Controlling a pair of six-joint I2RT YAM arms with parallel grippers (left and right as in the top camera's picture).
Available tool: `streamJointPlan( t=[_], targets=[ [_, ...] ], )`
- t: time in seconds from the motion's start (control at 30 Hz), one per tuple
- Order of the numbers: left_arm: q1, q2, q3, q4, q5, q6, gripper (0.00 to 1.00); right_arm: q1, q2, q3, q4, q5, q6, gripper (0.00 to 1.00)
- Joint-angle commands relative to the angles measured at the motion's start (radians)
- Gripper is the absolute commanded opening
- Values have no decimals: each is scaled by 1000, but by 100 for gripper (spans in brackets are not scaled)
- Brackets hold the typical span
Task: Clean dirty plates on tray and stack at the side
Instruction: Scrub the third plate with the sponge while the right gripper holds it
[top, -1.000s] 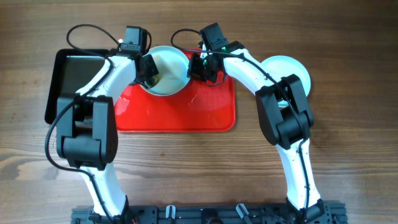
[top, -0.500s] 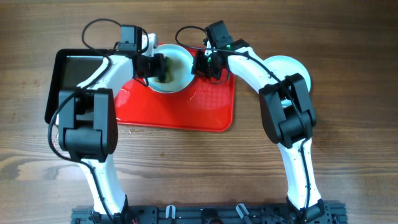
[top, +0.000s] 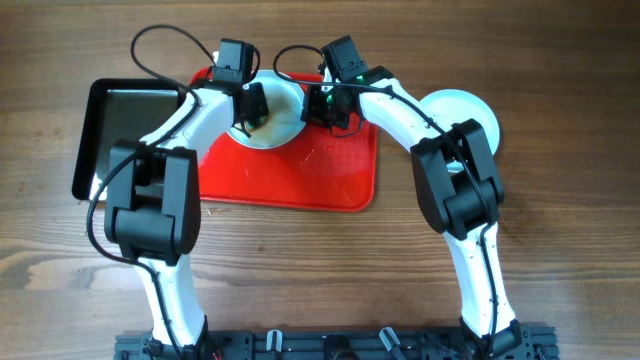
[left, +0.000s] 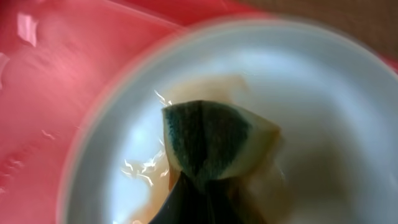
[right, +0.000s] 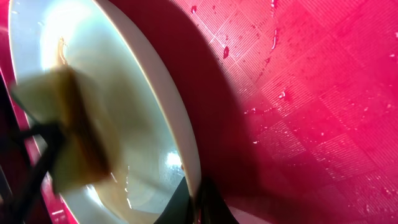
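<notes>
A white plate (top: 280, 112) with brown smears sits at the far edge of the red tray (top: 300, 175). My left gripper (top: 252, 110) is shut on a green and yellow sponge (left: 211, 140) that presses on the wet plate (left: 323, 112). My right gripper (top: 322, 108) is shut on the plate's right rim (right: 180, 130) and holds it tilted over the tray (right: 311, 93). The sponge also shows in the right wrist view (right: 68, 124). A clean white plate (top: 465, 110) lies on the table at the far right.
A black tray (top: 115, 125) lies left of the red tray, partly under my left arm. Water drops dot the red tray. Cables loop over the far side of the table.
The left gripper with the sponge has moved to the right across the plate. The red tray has shifted slightly. The right gripper keeps its hold on the rim.
</notes>
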Motion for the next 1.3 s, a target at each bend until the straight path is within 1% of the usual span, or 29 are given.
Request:
streamJointPlan(
  t=[0.0,0.07,0.13,0.17,0.23,0.3,0.37,0.43,0.5,0.6,0.73,0.77,0.8,0.83,0.87,0.97,1.03,1.07,1.1,1.13,1.17,1.27],
  targets=[
    [13,70,-36,98,-302,-20,4,-12,56,-34,-26,71,-5,4],
    [11,68,-34,145,-302,-21,4,-12,56,-34,-31,71,-12,4],
    [11,53,-13,119,-287,-21,4,-12,56,-34,-35,71,-20,4],
    [11,35,7,77,-246,-21,4,-12,56,-34,-35,71,-29,4],
    [11,-15,75,-77,-101,-29,4,-12,56,-34,-28,71,-30,4],
    [14,-61,126,-207,-3,-55,4,-13,56,-34,-27,69,-31,4],
    [29,-119,152,-315,51,-78,4,-17,55,-19,-39,29,-83,4],
    [68,-182,155,-412,100,-81,4,-22,54,19,-96,26,-127,4],
    [106,-214,155,-473,128,-80,4,-22,53,43,-118,26,-159,6],
    [153,-220,154,-522,130,-80,4,-22,50,45,-121,26,-162,17],
    [167,-219,153,-523,130,-80,4,-22,50,45,-94,27,-192,42],
    [166,-219,153,-522,130,-80,4,-22,50,45,-80,37,-191,45],
    [166,-218,153,-523,130,-80,4,-22,51,45,-65,69,-191,46],
    [166,-218,153,-523,130,-80,4,-18,51,45,-54,96,-190,45],
    [166,-218,149,-518,130,-80,4,-10,51,45,-47,135,-186,39],
    [166,-217,143,-515,130,-80,4,25,61,44,-45,185,-188,34],
    [166,-217,143,-515,131,-80,4,58,68,35,-46,209,-188,34],
    [166,-217,143,-515,134,-80,4,71,68,34,-50,214,-188,30],
    [166,-217,143,-515,134,-80,4,81,69,34,-54,214,-187,21],
    [166,-217,143,-515,134,-80,4,90,69,34,-65,214,-185,6],
    [166,-217,143,-514,134,-80,4,92,69,34,-77,213,-173,4],
    [166,-217,143,-515,134,-80,4,86,68,35,-97,204,-134,4]
  ],
)
